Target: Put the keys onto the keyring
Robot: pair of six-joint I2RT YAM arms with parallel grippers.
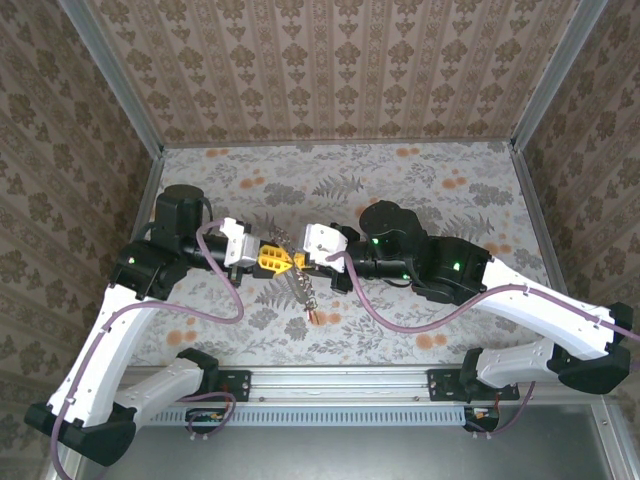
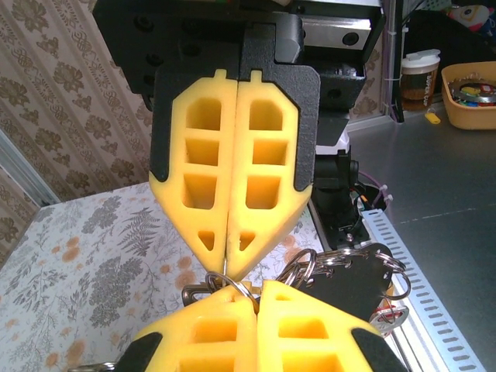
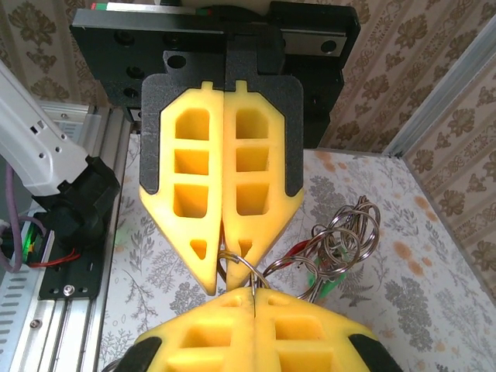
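Note:
My two grippers meet tip to tip above the middle of the flowered table [image 1: 420, 200]. Left gripper [image 1: 272, 260] and right gripper [image 1: 298, 260] are both shut on the thin grey keyring [image 2: 232, 285]. In the left wrist view my own fingertips [image 2: 258, 288] pinch the loop, and the right gripper [image 2: 227, 263] nips it from above. In the right wrist view the loop [image 3: 260, 273] sits between my own tips [image 3: 254, 293] and the left gripper [image 3: 226, 267]. The keys [image 1: 300, 292] hang below as a bunch of small rings [image 3: 349, 232], with red [image 3: 298, 249] and green [image 3: 325, 283] tags.
A dark flat tag [image 2: 364, 283] hangs among the rings. The aluminium rail [image 1: 340, 385] runs along the near edge. Wallpapered walls and frame posts [image 1: 150, 180] close the table on three sides. A tan bowl [image 2: 469, 93] and a cup [image 2: 418, 77] stand off the table.

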